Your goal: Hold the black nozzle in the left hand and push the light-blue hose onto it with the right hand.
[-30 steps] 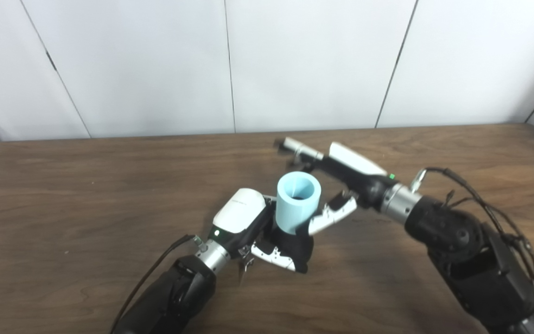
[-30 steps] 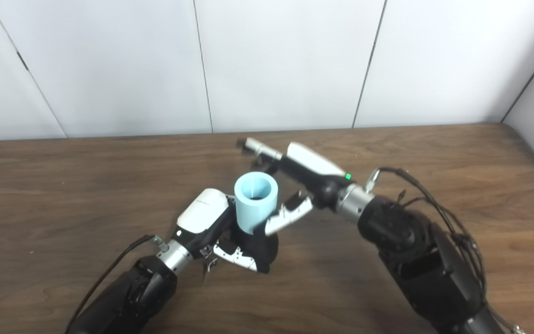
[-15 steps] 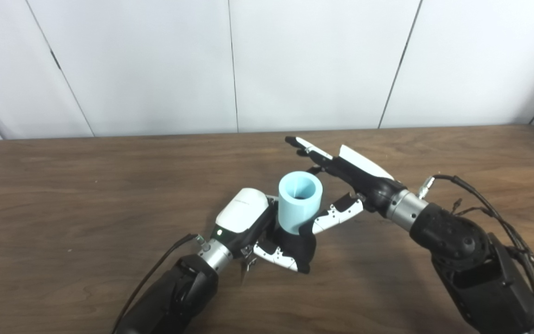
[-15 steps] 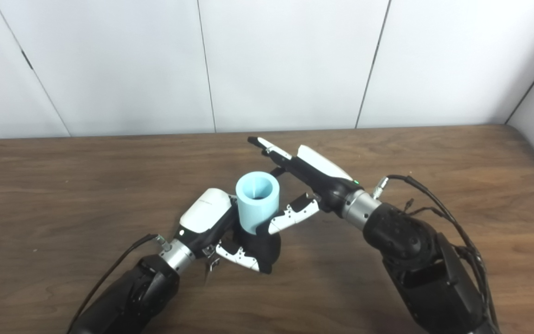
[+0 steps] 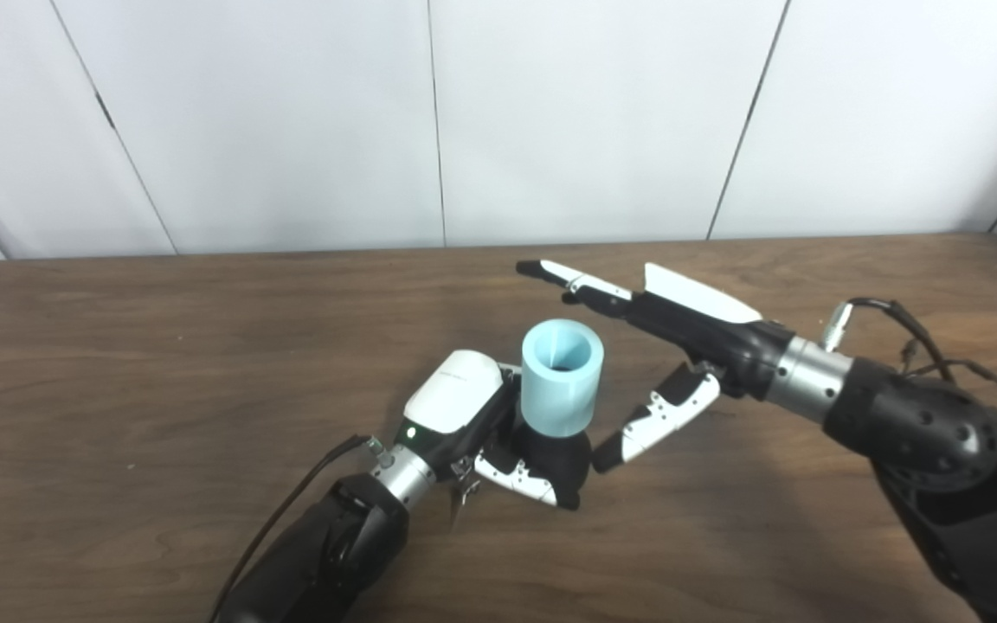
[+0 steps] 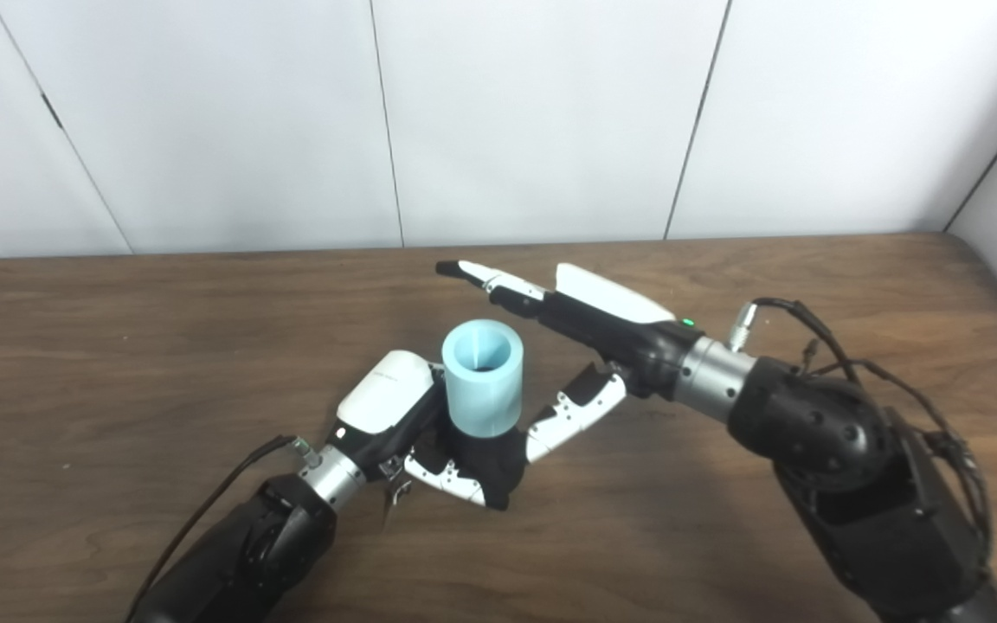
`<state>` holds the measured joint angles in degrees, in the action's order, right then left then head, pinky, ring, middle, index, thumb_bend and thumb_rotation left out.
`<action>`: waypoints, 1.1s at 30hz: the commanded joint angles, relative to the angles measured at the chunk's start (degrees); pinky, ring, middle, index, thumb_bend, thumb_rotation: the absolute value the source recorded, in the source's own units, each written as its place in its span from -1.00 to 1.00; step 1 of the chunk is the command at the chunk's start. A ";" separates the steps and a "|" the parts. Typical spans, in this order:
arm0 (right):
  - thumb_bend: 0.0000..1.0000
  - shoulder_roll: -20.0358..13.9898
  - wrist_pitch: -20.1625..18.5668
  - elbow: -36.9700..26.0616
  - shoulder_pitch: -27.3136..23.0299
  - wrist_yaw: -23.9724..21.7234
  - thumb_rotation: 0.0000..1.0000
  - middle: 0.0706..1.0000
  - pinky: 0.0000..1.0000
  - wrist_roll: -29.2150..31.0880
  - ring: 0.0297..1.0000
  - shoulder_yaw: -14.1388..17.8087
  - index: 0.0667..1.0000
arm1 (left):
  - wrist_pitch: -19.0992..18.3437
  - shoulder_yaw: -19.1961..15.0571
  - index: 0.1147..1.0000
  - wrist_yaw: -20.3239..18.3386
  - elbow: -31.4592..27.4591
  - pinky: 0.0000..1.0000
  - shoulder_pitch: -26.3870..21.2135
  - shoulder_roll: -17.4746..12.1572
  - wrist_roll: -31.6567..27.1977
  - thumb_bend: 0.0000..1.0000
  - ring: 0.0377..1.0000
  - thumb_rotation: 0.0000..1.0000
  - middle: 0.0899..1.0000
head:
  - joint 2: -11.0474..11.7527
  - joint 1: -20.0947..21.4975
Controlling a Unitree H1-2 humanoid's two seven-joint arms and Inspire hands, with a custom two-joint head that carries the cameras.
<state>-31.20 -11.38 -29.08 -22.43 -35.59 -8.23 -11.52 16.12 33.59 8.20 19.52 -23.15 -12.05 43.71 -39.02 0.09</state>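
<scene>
Left hand: left hand (image 5: 472,424) is curled around the black nozzle (image 5: 555,450), gripping its dark base low over the counter.
Right hand: right hand (image 5: 663,346) is spread wide and holds nothing, fingers (image 5: 572,279) reaching out past the far side of the hose and the thumb hanging below, just beside the nozzle but apart from it.
Hose: light-blue hose (image 5: 561,376) stands upright on the nozzle, open mouth facing up, its lower end meeting the black part (how deep it is seated cannot be told from either eye view).
Just changed: a second ago the right hand's thumb lay against the hose wall; now that hand has drawn back to the right and flattened out, leaving a clear gap, while the hose and left hand have stayed put.
Meaning for the task: the right hand has let go, but the push is not finished and the hose still needs pressing down; the hose keeps upright without support from the right.
Counter: dark wood-grain counter (image 5: 161,363), otherwise bare around the two hands.
Room: pale wall panels (image 5: 291,121) with thin dark seams behind the counter's far edge.
</scene>
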 commanded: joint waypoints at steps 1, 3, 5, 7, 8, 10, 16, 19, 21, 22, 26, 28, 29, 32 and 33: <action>1.00 -2.25 4.61 -1.96 -2.57 -0.03 -0.24 1.00 0.89 -0.34 1.00 0.79 1.00 | -0.99 2.20 -0.13 -3.80 4.12 -0.39 3.47 -1.24 2.20 0.05 -0.28 -1.00 -0.25 | -0.12 0.01; 1.00 -2.92 7.83 -2.27 -2.44 0.33 -0.23 1.00 0.90 -2.28 1.00 0.49 1.00 | -0.99 2.11 -0.13 -3.86 4.34 -0.39 3.40 -1.22 2.03 0.05 -0.27 -1.00 -0.24 | -0.05 0.16; 1.00 -3.04 10.11 -2.69 -2.18 0.89 -0.23 1.00 0.96 -4.20 1.00 0.35 1.00 | -0.89 1.99 -0.13 -3.81 4.62 -0.39 3.37 -1.20 1.80 0.05 -0.27 -1.00 -0.25 | -0.03 0.36; 1.00 -2.97 11.83 -3.16 -2.03 1.09 -0.14 1.00 0.94 -6.26 1.00 0.21 1.00 | -0.74 1.92 -0.13 -3.82 4.90 -0.38 3.31 -1.20 1.58 0.05 -0.27 -1.00 -0.25 | -0.12 0.46; 1.00 -2.88 12.73 -3.14 -1.95 1.14 -0.06 1.00 0.94 -6.96 1.00 0.17 1.00 | -0.68 1.94 -0.13 -3.79 5.00 -0.38 3.26 -1.23 1.59 0.05 -0.27 -1.00 -0.25 | -0.15 0.57; 1.00 -2.84 14.49 -2.98 -1.79 1.11 0.08 1.00 0.94 -8.36 1.00 -0.03 1.00 | -0.59 2.04 -0.13 -3.63 5.17 -0.40 3.16 -1.29 1.80 0.05 -0.28 -1.00 -0.25 | -0.19 0.64; 0.97 -2.81 18.53 -2.50 -0.77 0.93 0.37 1.00 0.95 -11.14 1.00 -0.61 0.99 | -1.27 2.26 -0.13 -4.47 4.66 -0.39 3.02 -1.37 2.10 0.05 -0.27 -1.00 -0.23 | -0.26 0.62; 0.93 -2.41 19.50 -2.11 -0.06 0.98 0.49 1.00 0.88 -12.15 0.98 -0.80 0.96 | -1.34 2.28 -0.13 -4.60 4.69 -0.38 2.95 -1.34 2.04 0.05 -0.26 -1.00 -0.22 | -0.28 0.71; 0.92 -2.36 19.77 -1.96 0.47 0.50 0.55 1.00 0.86 -13.62 0.98 -1.30 0.94 | -1.35 2.33 -0.13 -4.66 4.65 -0.39 2.90 -1.34 2.10 0.05 -0.26 -1.00 -0.23 | -0.31 0.76; 0.91 -2.48 19.62 -1.98 0.65 -0.05 0.55 1.00 0.86 -14.46 0.98 -1.66 0.94 | -1.36 2.33 -0.13 -4.68 4.62 -0.39 2.89 -1.34 2.09 0.05 -0.27 -1.00 -0.23 | -0.31 0.76; 0.89 -3.03 19.38 -1.66 0.93 -2.48 0.59 1.00 0.91 -18.09 1.00 -3.52 0.98 | -1.38 2.30 -0.13 -4.71 4.58 -0.41 2.91 -1.31 2.00 0.05 -0.27 -1.00 -0.23 | -0.42 0.58; 0.86 -3.08 19.57 -1.31 1.26 -3.20 0.62 1.00 0.92 -19.24 1.00 -4.22 0.97 | -1.43 2.27 -0.13 -4.90 4.31 -0.40 2.99 -1.36 1.90 0.05 -0.27 -1.00 -0.23 | -0.59 0.48; 0.85 -3.10 19.50 -1.15 1.46 -3.48 0.62 1.00 0.91 -19.52 1.00 -4.48 0.95 | -1.38 2.27 -0.13 -4.87 4.19 -0.40 3.01 -1.41 1.92 0.05 -0.27 -1.00 -0.23 | -0.59 0.48; 0.82 -3.27 18.52 -0.69 1.88 -4.67 0.62 0.97 0.89 -19.51 0.98 -5.26 0.90 | -1.53 2.39 -0.13 -5.09 3.76 -0.39 3.03 -1.62 2.20 0.05 -0.26 -1.00 -0.22 | -0.78 0.54; 0.81 -3.33 18.33 -0.52 1.92 -5.01 0.62 0.96 0.87 -19.76 0.96 -5.59 0.88 | -1.52 2.37 -0.13 -5.12 3.76 -0.38 3.04 -1.64 2.15 0.05 -0.25 -1.00 -0.22 | -0.78 0.54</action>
<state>-33.29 7.38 -30.10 -20.62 -37.96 -27.64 -15.92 16.27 33.67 8.17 19.89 -23.38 -12.10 43.57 -39.73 0.62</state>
